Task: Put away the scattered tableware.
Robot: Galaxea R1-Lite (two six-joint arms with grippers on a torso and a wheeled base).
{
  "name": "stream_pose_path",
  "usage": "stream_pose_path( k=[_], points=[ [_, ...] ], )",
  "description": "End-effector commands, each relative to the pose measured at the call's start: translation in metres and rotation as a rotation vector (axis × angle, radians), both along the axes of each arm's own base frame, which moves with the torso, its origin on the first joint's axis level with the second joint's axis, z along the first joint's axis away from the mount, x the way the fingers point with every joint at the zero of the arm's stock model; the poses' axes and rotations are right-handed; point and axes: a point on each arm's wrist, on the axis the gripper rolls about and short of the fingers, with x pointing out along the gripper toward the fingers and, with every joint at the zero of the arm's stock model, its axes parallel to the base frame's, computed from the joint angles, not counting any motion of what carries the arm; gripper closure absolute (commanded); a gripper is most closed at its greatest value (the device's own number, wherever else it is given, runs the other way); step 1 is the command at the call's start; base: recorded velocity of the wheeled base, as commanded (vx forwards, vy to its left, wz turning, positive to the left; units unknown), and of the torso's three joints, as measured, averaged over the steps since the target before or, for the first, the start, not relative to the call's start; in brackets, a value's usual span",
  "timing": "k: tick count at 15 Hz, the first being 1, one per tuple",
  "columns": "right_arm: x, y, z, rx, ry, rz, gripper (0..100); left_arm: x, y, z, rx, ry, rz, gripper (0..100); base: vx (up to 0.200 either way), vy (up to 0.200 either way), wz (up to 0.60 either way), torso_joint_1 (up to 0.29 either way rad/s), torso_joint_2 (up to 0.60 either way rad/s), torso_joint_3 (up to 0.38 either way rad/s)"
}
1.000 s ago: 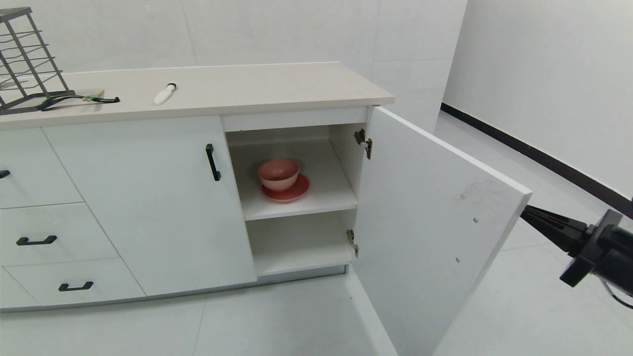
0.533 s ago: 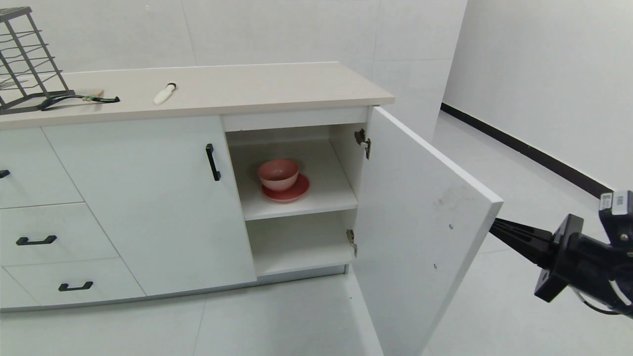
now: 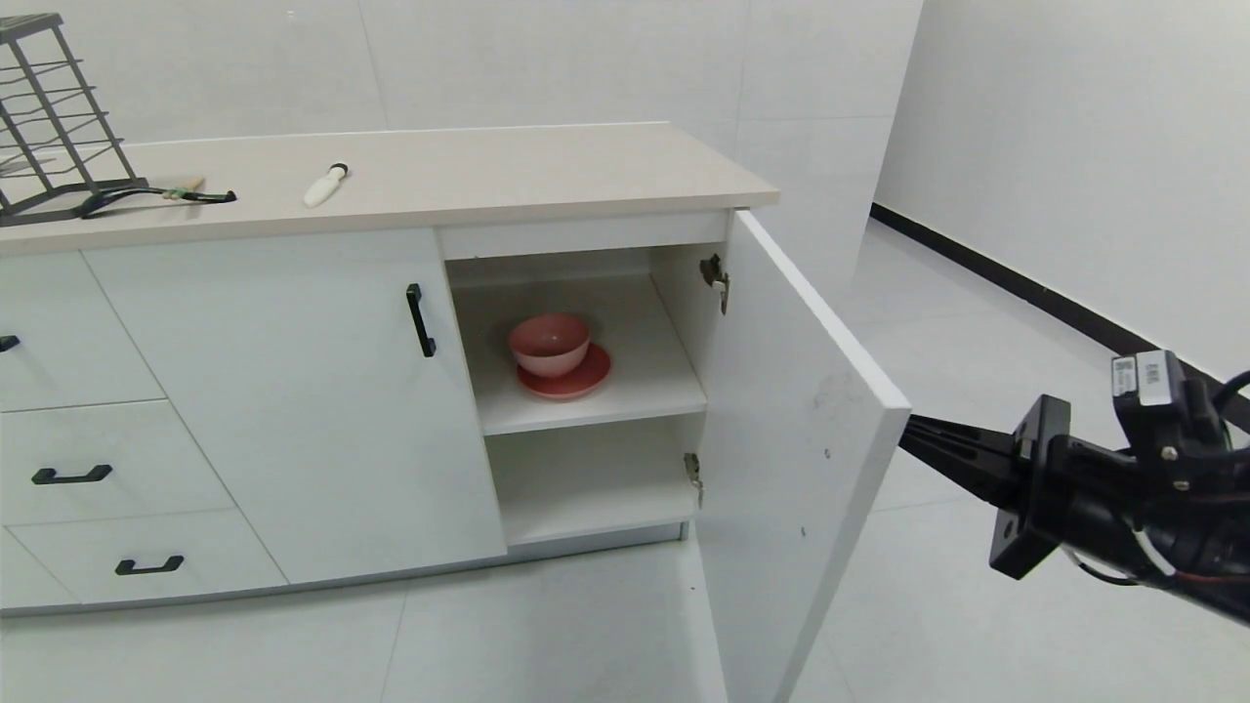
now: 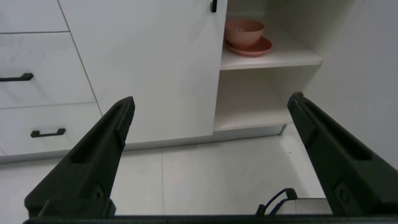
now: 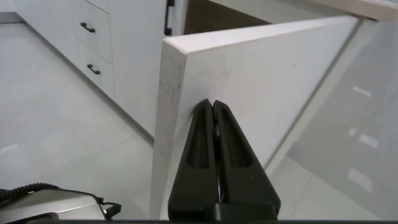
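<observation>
A white cupboard stands under a long pale surface. Its right door hangs open and swings out toward the near right.

Inside, on the upper shelf, sits a pink bowl. The bowl rests on a red plate, near the left side of the shelf. The shelf below it is bare.

The right claw is closed, its two black fingers pressed flat together with nothing between them. Its tip touches the outer face of the open door, close to the door's free edge.

The left claw is spread wide open and holds nothing. It hangs low, above the floor, well apart from the cupboard and facing it.

On the surface, far to the left, a dark wire rack stands upright. Just beside it lies a tool with a black handle. A little further right lies a small white tool. The left cupboard door is shut and has a black handle. Left of it are drawers with black handles.
</observation>
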Motion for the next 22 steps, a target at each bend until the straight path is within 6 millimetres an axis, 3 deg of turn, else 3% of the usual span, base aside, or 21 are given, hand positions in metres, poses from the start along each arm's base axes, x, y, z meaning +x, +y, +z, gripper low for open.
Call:
stream_pose_path(
  k=[1, 3, 11, 22],
  points=[
    [0.005, 0.012, -0.001, -0.001, 0.003, 0.044, 100, 0.000, 0.000, 0.000, -0.001, 0.000, 0.000, 0, 0.000, 0.000, 0.00, 0.000, 0.00, 0.000],
    [0.010, 0.020, -0.002, 0.000, 0.000, 0.067, 100, 0.000, 0.000, 0.000, 0.002, 0.000, 0.000, 0, 0.000, 0.000, 0.00, 0.000, 0.00, 0.000],
    [0.048, 0.086, -0.017, 0.004, -0.002, 0.224, 100, 0.000, 0.000, 0.000, 0.007, 0.001, -0.001, 0, 0.000, 0.000, 0.00, 0.000, 0.00, 0.000],
    [0.119, 0.127, -0.039, 0.037, -0.076, 0.224, 100, 0.000, 0.000, 0.000, 0.009, 0.001, -0.001, 0, 0.000, 0.000, 0.00, 0.000, 0.00, 0.000]
  ],
)
